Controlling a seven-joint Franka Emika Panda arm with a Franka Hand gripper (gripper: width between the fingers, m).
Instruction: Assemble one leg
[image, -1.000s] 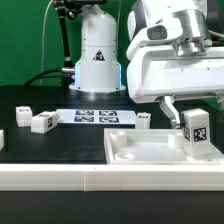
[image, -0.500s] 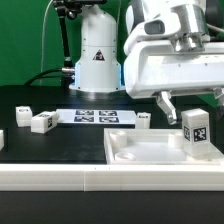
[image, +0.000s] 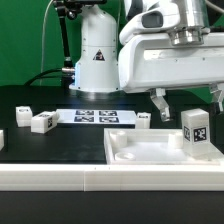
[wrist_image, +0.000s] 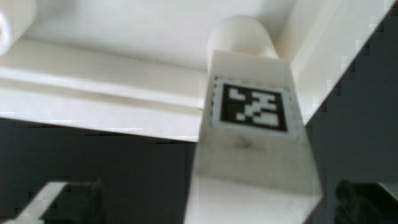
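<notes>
A leg (image: 195, 132), a small white block with square tags, stands upright in the corner of the large flat white tabletop piece (image: 150, 152) on the exterior view's right. My gripper (image: 188, 100) hangs open just above the leg, with its fingers (image: 157, 103) apart and touching nothing. In the wrist view the leg (wrist_image: 249, 110) runs up the middle with its tag facing me. My gripper (wrist_image: 214, 205) straddles it, and the dark fingertips (wrist_image: 63, 200) stand well clear on both sides.
Two more legs (image: 23, 115) (image: 42, 122) lie on the black table at the exterior view's left, and another (image: 145, 119) behind the tabletop piece. The marker board (image: 92, 116) lies in the middle. The arm's base (image: 97, 50) stands behind. A white rail (image: 60, 178) runs along the front.
My gripper has risen and shifted toward the exterior view's left, away from the leg. The leg stays upright in the corner of the tabletop piece.
</notes>
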